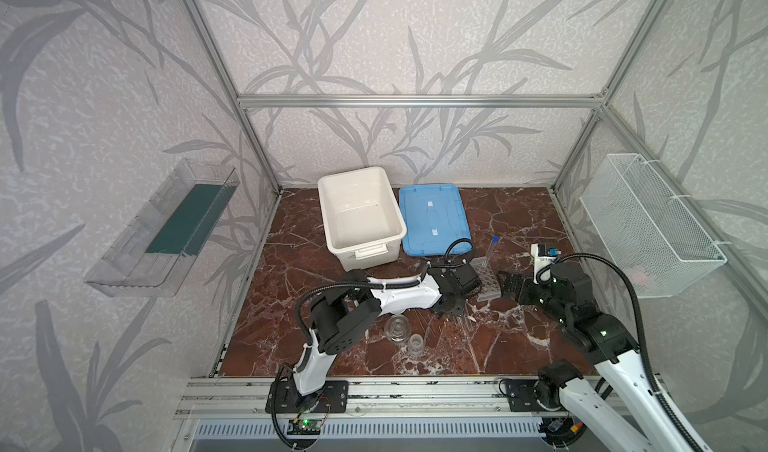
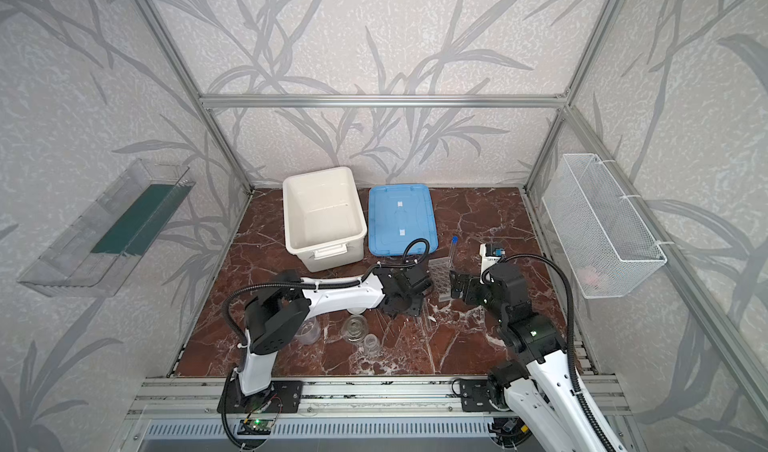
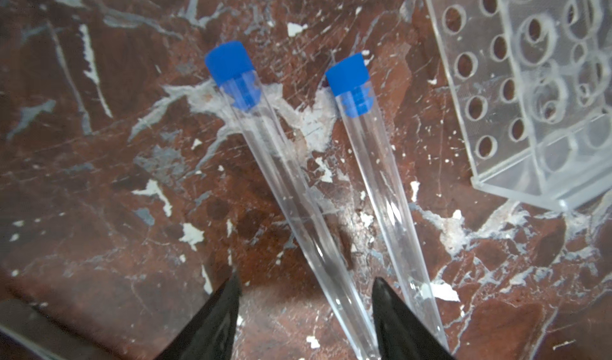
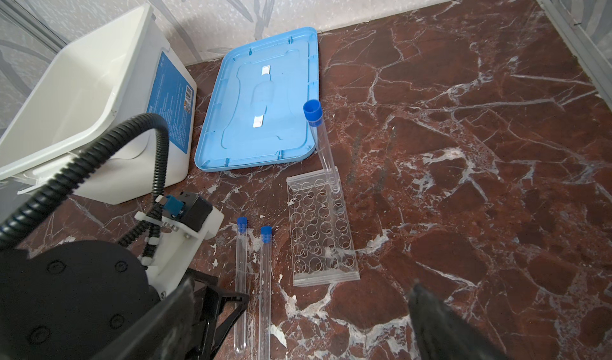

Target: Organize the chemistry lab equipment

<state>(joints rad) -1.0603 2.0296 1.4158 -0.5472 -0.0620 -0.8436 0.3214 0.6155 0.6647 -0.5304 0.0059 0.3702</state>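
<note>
Two clear blue-capped test tubes lie side by side on the marble floor, one (image 3: 281, 176) beside the other (image 3: 381, 182). My left gripper (image 3: 306, 278) is open and hangs low over them. The first tube runs between its fingertips, close to one finger and not pinched. The clear holed tube rack (image 3: 530, 93) (image 4: 319, 229) stands right beside them, with a third tube (image 4: 323, 143) upright in a far corner hole. My right gripper (image 4: 302, 287) is wide open and empty, near the rack's end. In a top view, a flask (image 2: 354, 328) and two beakers (image 2: 309, 331) (image 2: 371, 343) stand near the front.
An open white box (image 1: 365, 254) and its blue lid (image 1: 432, 221) lie at the back of the floor. A white wire basket (image 1: 648, 221) hangs on the right wall and a clear shelf (image 1: 166, 229) on the left wall. The two arms are close together around the rack.
</note>
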